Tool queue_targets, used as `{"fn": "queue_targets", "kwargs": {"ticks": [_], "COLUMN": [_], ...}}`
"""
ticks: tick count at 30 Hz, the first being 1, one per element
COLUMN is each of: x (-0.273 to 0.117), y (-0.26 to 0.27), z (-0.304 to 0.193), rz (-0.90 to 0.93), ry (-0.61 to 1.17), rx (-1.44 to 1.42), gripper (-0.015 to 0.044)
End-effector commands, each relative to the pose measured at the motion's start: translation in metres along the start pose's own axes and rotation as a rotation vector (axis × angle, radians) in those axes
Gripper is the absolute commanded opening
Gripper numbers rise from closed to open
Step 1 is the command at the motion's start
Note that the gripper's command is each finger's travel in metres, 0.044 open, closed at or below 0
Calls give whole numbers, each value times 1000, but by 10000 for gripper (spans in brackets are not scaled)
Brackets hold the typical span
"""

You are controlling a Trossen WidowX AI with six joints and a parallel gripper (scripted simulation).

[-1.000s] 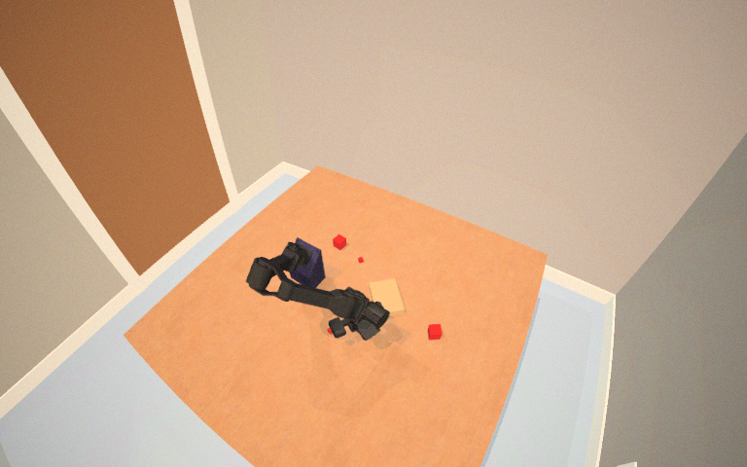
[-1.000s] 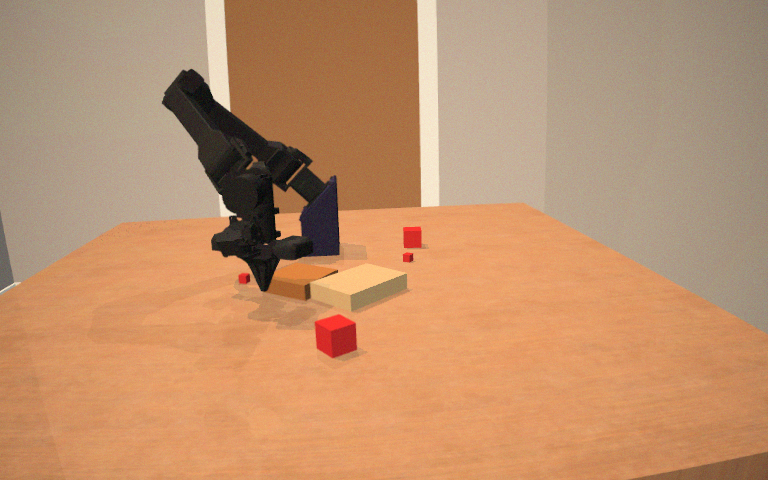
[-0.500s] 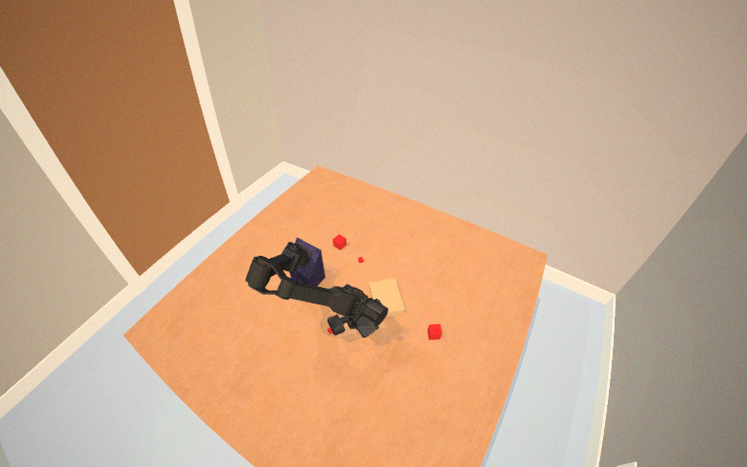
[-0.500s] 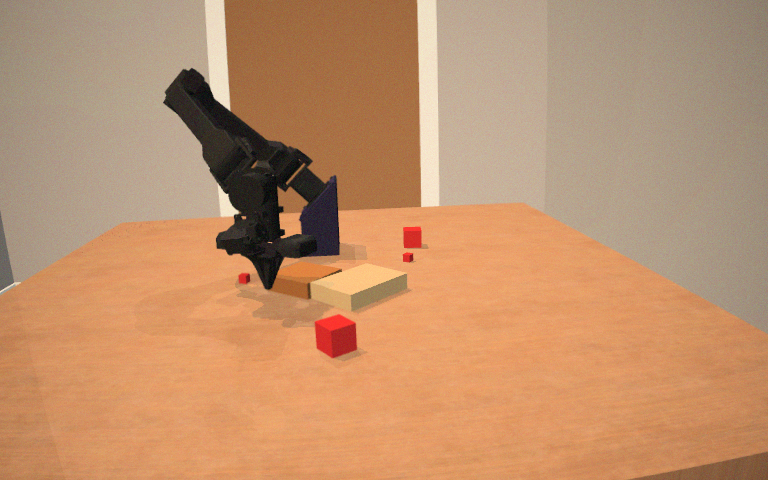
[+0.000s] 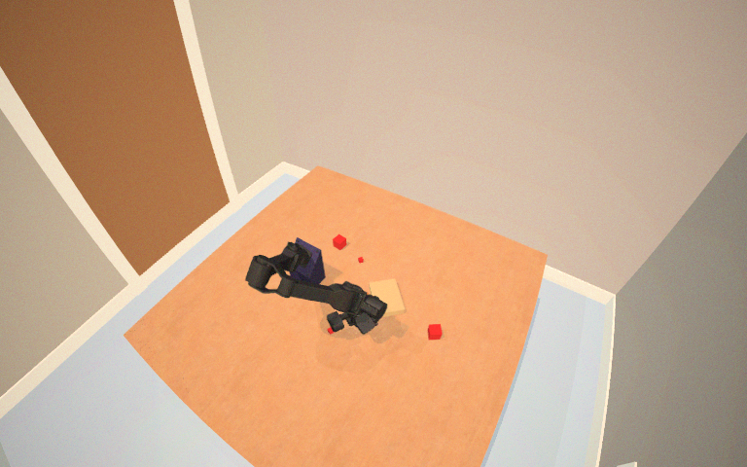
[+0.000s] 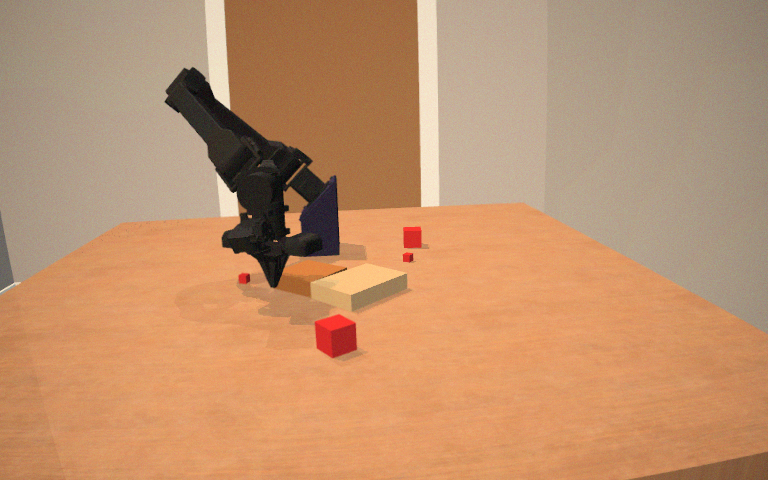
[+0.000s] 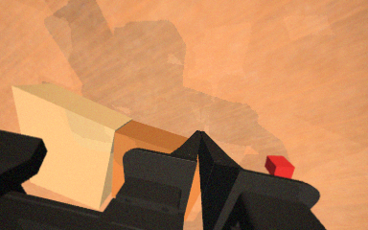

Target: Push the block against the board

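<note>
Top view: we see the gripper [image 5: 352,320] [image 6: 274,284] [image 7: 199,134] over the table [image 5: 286,374] [image 6: 453,384] [image 7: 302,86], fingertips hidden under the arm. The pale block [image 5: 387,292] [image 6: 362,281] [image 7: 67,139] lies flat, partly covered; we can't make out the brown block [image 6: 308,274] [image 7: 150,135] here. Four red cubes, two bigger and two tiny, sit around them.

Exterior view: we have the fingers pressed together, pointing down, nothing between them. Tips are low at the brown block's free side; we can't confirm contact. Both blocks lie flat, brown against pale at the near corner. The bigger front cube [image 5: 434,331] [image 6: 335,336] sits apart from the blocks.

Wrist view: closed tips overlap the brown block's edge. The blocks meet at one corner, a thin wedge opening along the seam, so the sides aren't flush. One tiny cube [image 5: 330,330] [image 6: 244,277] [image 7: 280,166] shows beside the gripper.
</note>
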State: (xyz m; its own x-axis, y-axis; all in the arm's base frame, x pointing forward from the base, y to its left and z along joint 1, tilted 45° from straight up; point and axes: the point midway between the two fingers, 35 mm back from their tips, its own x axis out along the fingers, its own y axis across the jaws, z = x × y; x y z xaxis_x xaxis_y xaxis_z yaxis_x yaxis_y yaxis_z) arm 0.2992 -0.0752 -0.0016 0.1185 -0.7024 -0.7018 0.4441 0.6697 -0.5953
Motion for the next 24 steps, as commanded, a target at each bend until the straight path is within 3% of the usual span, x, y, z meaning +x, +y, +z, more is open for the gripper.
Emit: {"fn": "queue_targets", "kwargs": {"ticks": [1, 24], "x": [3, 3], "y": [-1, 2], "z": [-10, 1], "rz": [-3, -2], "ry": [16, 16], "rx": [-6, -5], "gripper": [0, 0]}}
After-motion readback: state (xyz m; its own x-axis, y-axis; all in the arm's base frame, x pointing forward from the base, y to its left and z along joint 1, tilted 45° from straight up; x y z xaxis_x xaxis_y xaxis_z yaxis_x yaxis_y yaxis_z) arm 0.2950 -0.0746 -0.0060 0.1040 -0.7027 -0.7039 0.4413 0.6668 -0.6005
